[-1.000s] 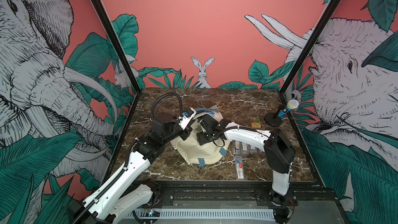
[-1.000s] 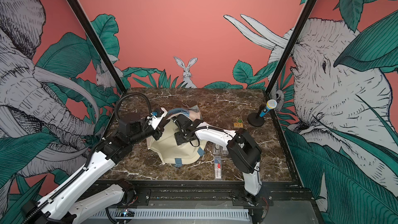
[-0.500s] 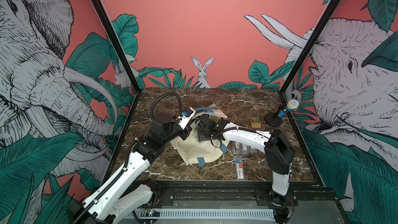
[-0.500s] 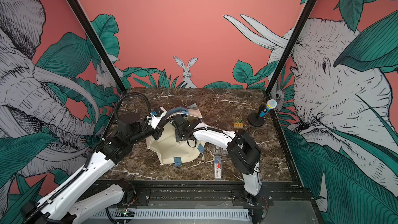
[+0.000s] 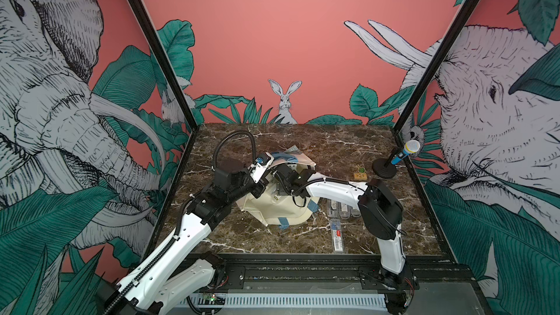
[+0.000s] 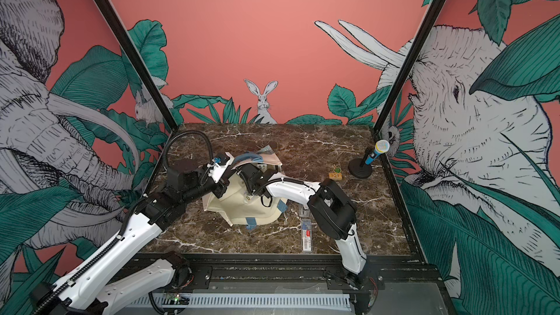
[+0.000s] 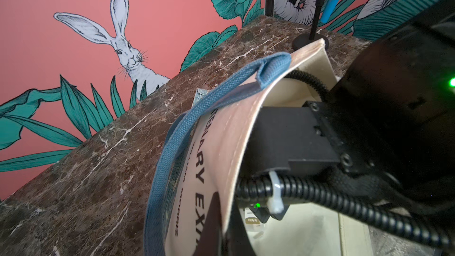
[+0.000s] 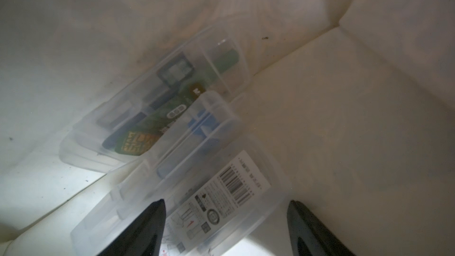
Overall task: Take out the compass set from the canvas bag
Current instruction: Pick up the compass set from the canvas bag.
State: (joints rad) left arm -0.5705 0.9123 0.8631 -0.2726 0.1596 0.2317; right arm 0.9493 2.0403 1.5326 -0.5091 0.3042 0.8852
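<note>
- Roughly mid-desk, the canvas bag (image 5: 272,212) lies slumped on the brown marble desk (image 5: 318,146). It has a cream body, with teal print showing at its far end.
- Left hand (image 5: 258,191): pressed together, pinching the bag's upper rim. That side of the cloth is lifted and the mouth stands open.
- Left wrist view: the raised cloth curves up like a wall, with dark lettering on its outer face. A dusty-blue strap handle (image 7: 172,148) drapes over it.
- Right hand (image 8: 226,208): reaches in through the mouth and is inside the bag. Its fingers (image 8: 150,227) are spread wide.
- Compass set (image 8: 241,183): a clear plastic case with a white barcode label, lying on the bag's inner cloth. Its near end sits between the two spread fingers.
- One finger overlaps the case's edge in view and the other sits just beside the opposite edge. Contact cannot be told for either, and nothing is clamped.
- Deeper in the bag lie two more clear cases. One with blue contents (image 8: 197,136) lies just beside the compass set. One with a green card (image 8: 160,109) lies beyond it, against the cloth fold.
- Outside the bag, on its right, a cluster of clear cases (image 5: 342,209) lies partly under the right arm.
- Nearer the front edge lies a long clear case with a red-and-white label (image 5: 338,234).
- Far right corner: a blue-handled microphone (image 5: 403,155) on a black round stand. A small wooden block (image 5: 360,174) sits between it and the bag.
</note>
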